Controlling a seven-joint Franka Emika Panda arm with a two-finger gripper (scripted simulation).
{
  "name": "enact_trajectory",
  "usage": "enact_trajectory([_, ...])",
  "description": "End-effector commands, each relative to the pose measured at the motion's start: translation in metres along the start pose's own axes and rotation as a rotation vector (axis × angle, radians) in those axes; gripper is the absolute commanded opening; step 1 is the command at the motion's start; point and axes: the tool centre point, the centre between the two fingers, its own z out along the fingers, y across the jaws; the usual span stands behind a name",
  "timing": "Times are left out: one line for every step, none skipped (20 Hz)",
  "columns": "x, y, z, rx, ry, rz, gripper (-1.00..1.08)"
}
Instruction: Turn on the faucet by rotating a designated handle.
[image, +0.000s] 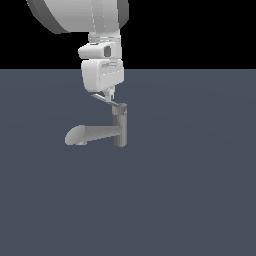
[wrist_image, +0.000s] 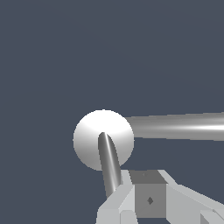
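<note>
The grey faucet (image: 120, 129) stands on the floor, its spout (image: 100, 133) running toward the exterior view's left and ending in a rounded bulb (image: 76, 135). The thin handle (image: 105, 100) slants up from the cap on the post. My gripper (image: 111, 94) hangs from above with its fingers shut and empty, their tips at the handle's middle; contact cannot be told. In the wrist view the handle (wrist_image: 109, 164) reaches out from under my gripper (wrist_image: 150, 199) to the bright round cap on the post, with the spout (wrist_image: 175, 127) running off the frame's edge.
A flat dark blue-grey floor (image: 190, 190) spreads all round the faucet. The white arm (image: 102, 55) comes down from overhead, directly above the post.
</note>
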Motion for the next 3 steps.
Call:
enact_trajectory([-0.0516, 0.0195, 0.0167, -0.023, -0.006, -0.081, -1.00])
enact_trajectory([-0.0553, 0.0186, 0.0173, -0.024, -0.006, -0.083, -1.00])
enact_trajectory([-0.0553, 0.0186, 0.0173, -0.024, -0.006, -0.083, -1.00])
